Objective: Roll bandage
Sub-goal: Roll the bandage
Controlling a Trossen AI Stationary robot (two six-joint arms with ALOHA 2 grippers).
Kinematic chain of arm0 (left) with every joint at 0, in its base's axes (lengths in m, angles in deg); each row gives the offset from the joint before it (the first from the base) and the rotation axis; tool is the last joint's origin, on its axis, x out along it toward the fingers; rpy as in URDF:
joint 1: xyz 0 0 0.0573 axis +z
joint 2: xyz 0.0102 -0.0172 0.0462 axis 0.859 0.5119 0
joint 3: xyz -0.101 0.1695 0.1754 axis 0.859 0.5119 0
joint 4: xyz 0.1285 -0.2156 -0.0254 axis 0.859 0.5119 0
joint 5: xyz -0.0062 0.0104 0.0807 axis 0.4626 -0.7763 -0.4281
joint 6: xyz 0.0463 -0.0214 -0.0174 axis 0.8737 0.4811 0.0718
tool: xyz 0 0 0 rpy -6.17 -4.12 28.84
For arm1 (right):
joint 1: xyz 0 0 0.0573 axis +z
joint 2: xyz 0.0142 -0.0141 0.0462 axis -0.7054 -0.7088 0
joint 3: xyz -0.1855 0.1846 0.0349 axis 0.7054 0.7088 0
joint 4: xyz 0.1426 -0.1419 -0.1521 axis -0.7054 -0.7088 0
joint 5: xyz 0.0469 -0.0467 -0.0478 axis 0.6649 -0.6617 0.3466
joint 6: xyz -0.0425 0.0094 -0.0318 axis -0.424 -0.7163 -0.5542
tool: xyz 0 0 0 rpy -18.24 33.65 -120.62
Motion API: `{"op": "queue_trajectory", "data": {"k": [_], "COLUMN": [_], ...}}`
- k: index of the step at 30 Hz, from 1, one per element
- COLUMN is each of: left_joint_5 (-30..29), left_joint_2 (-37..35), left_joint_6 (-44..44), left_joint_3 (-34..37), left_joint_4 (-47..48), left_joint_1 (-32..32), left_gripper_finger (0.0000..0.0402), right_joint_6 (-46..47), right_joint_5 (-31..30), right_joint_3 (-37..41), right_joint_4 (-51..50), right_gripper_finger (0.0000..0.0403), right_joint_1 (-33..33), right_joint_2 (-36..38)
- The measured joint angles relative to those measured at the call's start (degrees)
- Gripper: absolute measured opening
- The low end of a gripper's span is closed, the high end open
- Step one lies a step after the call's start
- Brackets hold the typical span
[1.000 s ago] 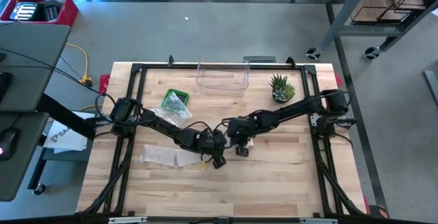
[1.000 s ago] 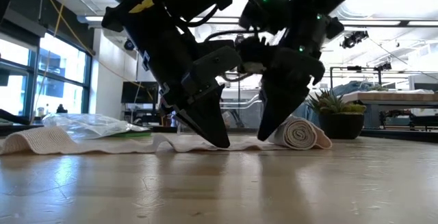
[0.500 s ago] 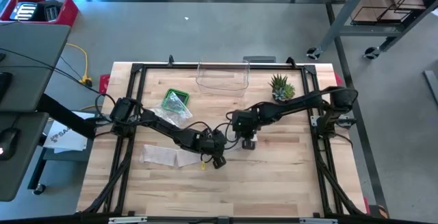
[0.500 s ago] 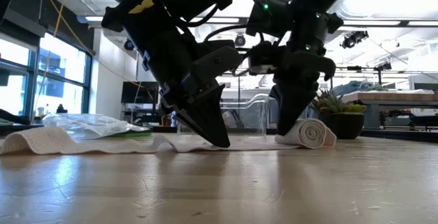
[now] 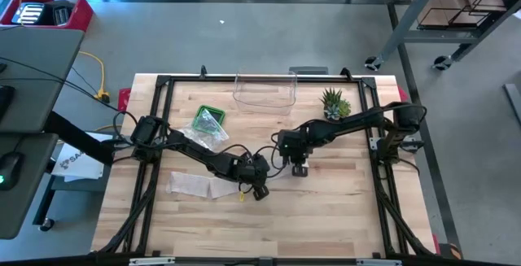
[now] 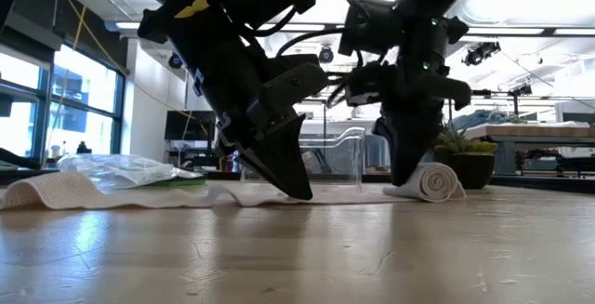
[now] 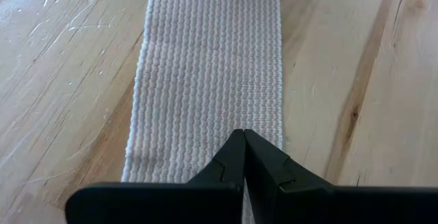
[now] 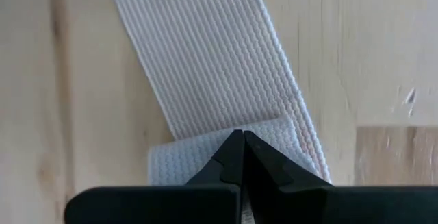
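Left gripper [image 6: 299,191], jaws together, pins the unrolled bandage [image 7: 205,80] to the table [image 5: 342,209] mid-table, anchoring it while the right gripper [image 6: 404,179], jaws together, nudges the rolled end [image 6: 437,181].

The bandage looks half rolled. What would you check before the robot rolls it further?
1. Left gripper, jaws shut, tip on the unrolled bandage strip: ok.
2. Right gripper, jaws shut, at the rolled end: ok.
3. Strip flat and straight ahead of the roll: no, it is rippled.
4. Roll edges even: cannot tell.
5. Potted plant and clear bin apart from the roll: ok.
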Motion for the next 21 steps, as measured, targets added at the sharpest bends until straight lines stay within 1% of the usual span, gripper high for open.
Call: {"op": "queue_trajectory", "data": {"k": [4,7,15,21], "left_joint_5": [0.0,-0.2,-1.2,0.1], "left_joint_2": [0.0,0.0,0.0,0.0], "left_joint_6": [0.0,0.0,0.0,0.0], "left_joint_3": [0.0,0.0,0.0,0.0], "left_joint_4": [0.0,-0.3,-0.4,-0.5], "left_joint_1": [0.0,0.0,0.2,1.3], "left_gripper_finger": [0.0,0.0,0.0,0.0], "right_joint_6": [1.6,1.1,1.6,4.8], "right_joint_5": [0.7,0.4,-1.6,-1.7], "right_joint_3": [-0.1,-0.2,-0.2,-0.2], "right_joint_4": [3.7,4.4,1.0,-3.4], "right_gripper_finger": [0.0,0.0,0.0,0.0], "right_joint_1": [0.0,0.0,-0.9,-3.7], "right_joint_2": [2.5,4.4,6.8,7.6]}}
